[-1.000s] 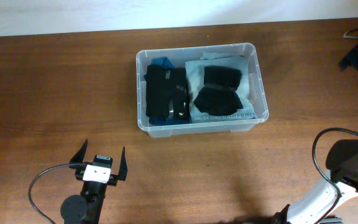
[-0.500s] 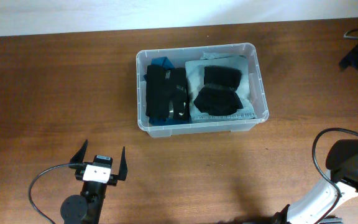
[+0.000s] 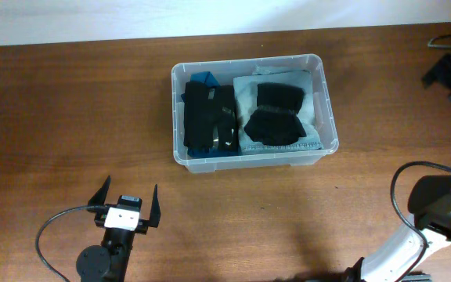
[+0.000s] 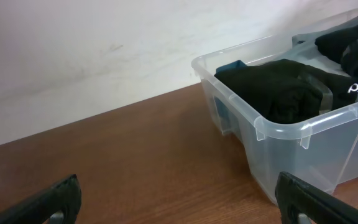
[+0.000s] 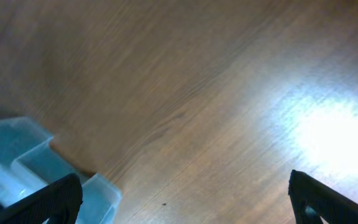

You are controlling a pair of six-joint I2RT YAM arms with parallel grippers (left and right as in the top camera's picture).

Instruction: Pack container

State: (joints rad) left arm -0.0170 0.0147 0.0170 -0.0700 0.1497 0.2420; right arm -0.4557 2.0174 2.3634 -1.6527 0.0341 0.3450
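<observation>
Clear plastic container point(image 3: 324, 106), glossy wood table point(image 3: 69, 117), black cloth point(image 3: 207, 116)

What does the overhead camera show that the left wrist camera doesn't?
Only overhead: the container's full outline, the right hand at the table's far right edge, the right arm at the near right, and the cable looping by the left arm. Only left wrist: the container's end wall seen side-on, with its recess. Both: the open left hand, the brown table, the black bundle and the blue item inside the container.
</observation>
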